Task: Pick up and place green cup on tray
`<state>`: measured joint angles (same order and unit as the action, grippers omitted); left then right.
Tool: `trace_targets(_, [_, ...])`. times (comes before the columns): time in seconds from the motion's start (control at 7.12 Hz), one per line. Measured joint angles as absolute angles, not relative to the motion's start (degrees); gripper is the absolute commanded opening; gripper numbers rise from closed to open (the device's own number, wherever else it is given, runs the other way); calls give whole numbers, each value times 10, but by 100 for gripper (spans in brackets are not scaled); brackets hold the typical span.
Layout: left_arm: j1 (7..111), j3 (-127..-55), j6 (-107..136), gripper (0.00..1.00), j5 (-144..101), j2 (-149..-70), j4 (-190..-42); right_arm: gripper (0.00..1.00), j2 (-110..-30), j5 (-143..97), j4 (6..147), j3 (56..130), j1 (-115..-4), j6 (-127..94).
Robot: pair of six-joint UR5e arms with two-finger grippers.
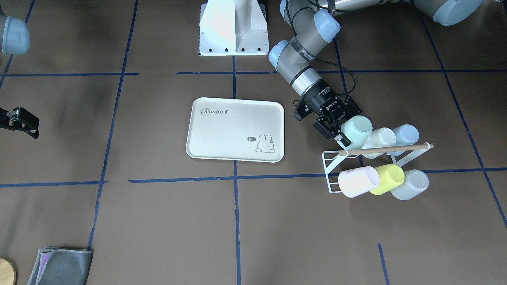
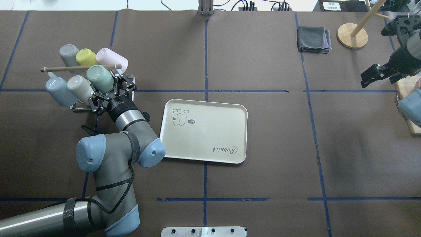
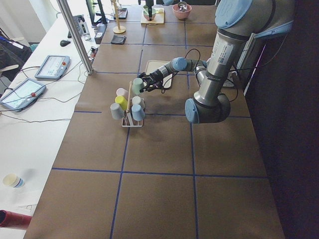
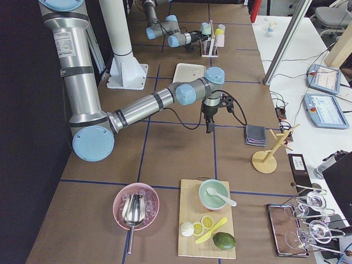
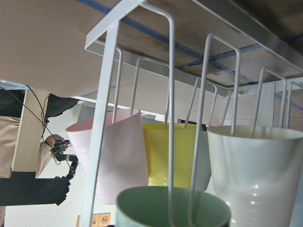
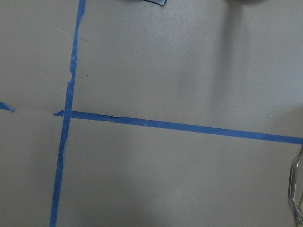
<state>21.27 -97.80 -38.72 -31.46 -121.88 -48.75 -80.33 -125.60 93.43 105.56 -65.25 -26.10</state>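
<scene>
One pale mint-green plastic tumbler (image 2: 100, 78) sits tilted on a white wire rack (image 1: 328, 162), at ten o'clock from the cream rectangular "Rabbit" tray (image 2: 210, 128) seen overhead. Left gripper (image 2: 106, 87) straddles its mouth end, jaws clamped on it. Right gripper (image 2: 370, 76), at three o'clock: open, empty.

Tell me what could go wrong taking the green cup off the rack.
1. The green cup hangs on a rack prong, tight beside the white cup; a skewed pull may drag the rack or dislodge that neighbour.
2. The left hand meets the cup at its open end, so it may slip.
3. The wooden bar lies close by and could snag the cup.
</scene>
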Motion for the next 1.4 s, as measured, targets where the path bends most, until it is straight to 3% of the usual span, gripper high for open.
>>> trace_targets(0.56, [226, -1020, -391, 49, -314, -1215, -477, 100, -803, -1256, 934, 1057, -654, -261])
trace_targets(1.4, [248, -1193, -426, 49, -330, -1186, -459, 100, -802, -1256, 934, 1059, -655, -261])
